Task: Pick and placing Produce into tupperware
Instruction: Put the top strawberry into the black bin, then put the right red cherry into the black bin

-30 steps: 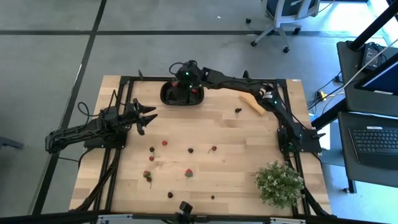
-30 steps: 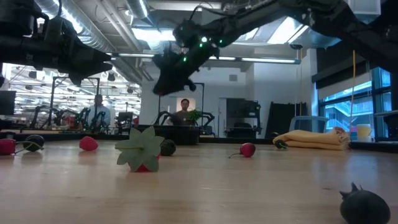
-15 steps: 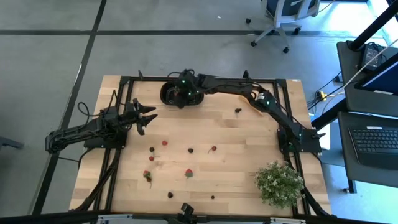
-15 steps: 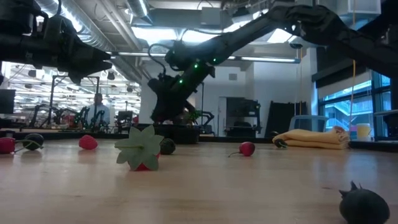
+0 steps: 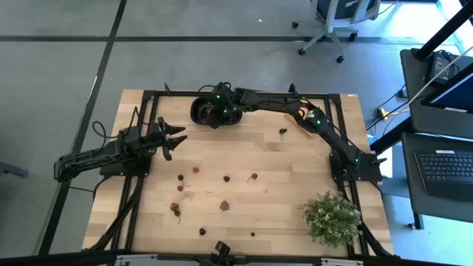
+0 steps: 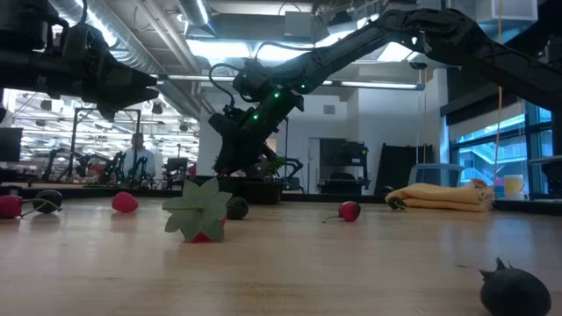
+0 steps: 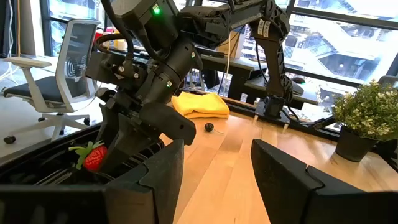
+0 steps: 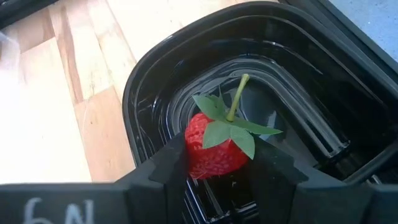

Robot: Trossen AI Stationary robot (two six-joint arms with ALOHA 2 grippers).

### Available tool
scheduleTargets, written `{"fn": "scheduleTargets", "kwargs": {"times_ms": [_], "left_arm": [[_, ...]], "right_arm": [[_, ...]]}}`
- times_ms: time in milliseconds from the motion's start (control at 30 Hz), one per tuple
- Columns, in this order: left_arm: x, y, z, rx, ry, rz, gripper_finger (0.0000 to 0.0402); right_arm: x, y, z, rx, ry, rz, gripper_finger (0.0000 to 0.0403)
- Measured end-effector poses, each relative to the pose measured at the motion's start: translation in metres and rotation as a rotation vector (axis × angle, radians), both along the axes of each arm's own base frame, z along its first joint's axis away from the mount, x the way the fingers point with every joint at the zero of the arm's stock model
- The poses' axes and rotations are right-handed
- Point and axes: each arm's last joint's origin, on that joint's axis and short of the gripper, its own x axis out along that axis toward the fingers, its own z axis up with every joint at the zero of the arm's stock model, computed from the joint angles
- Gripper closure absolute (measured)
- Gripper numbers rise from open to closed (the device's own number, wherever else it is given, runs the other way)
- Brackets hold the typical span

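Note:
The black tupperware (image 5: pixel 201 112) sits at the table's far edge, left of centre. My right gripper (image 5: pixel 216 112) reaches down into it, shut on a red strawberry (image 8: pixel 210 148) with a green top. In the left wrist view the same strawberry (image 7: pixel 93 157) shows between the right gripper's fingers. Several small red and dark fruits (image 5: pixel 196 169) (image 5: pixel 227 178) (image 5: pixel 224 205) lie scattered on the wood in the table's near half, and one dark berry (image 5: pixel 283 131) lies farther back. My left gripper (image 5: pixel 177 137) hovers open at the table's left side, touching nothing. My right gripper pinches the strawberry's red body (image 8: pixel 196 155) between its two fingers (image 8: pixel 169 167), one on each side. The fingers come from above, slanting down into the tupperware's compartment (image 8: pixel 292 124). The green top and stem (image 8: pixel 236 93) stick out past the fingers. Whether the fruit touches the compartment floor I cannot tell.
A tan pad (image 5: pixel 299 122) lies right of the tupperware under the right arm. A leafy potted plant (image 5: pixel 330 218) stands at the near right corner. A black frame (image 5: pixel 148 100) runs round the table. Bare wood lies between the tupperware and the scattered fruits.
My right gripper has come down from above the tupperware into it, shifting a little toward the table's left, carrying the strawberry. Most of the drop came in the first half second; since then it has hardly moved.

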Motion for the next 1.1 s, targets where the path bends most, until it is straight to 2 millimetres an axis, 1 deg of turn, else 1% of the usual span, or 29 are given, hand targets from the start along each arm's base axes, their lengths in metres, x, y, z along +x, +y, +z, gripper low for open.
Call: {"fn": "scheduleTargets", "kwargs": {"times_ms": [367,800,933,1000,1033,1100], "left_arm": [[0.0,0.0,0.0,0.0,0.0,0.0,0.022],[0.0,0.0,0.0,0.001,0.0,0.001,0.022],[0.0,0.0,0.0,0.001,0.0,0.0,0.022],[0.0,0.0,0.0,0.001,0.0,0.0,0.022],[0.0,0.0,0.0,0.001,0.0,0.0,0.022],[0.0,0.0,0.0,0.001,0.0,0.001,0.022]], "right_arm": [[0.0,0.0,0.0,-0.001,0.001,0.002,0.025],[0.001,0.0,0.0,-0.005,-0.007,0.002,0.0191],[0.0,0.0,0.001,-0.004,-0.008,0.003,0.0179],[-0.002,0.001,0.007,0.003,-0.005,0.019,0.0177],[-0.003,0.003,0.013,0.003,-0.008,0.046,0.0177],[-0.006,0.007,0.031,0.012,-0.019,0.1,0.0178]]}}
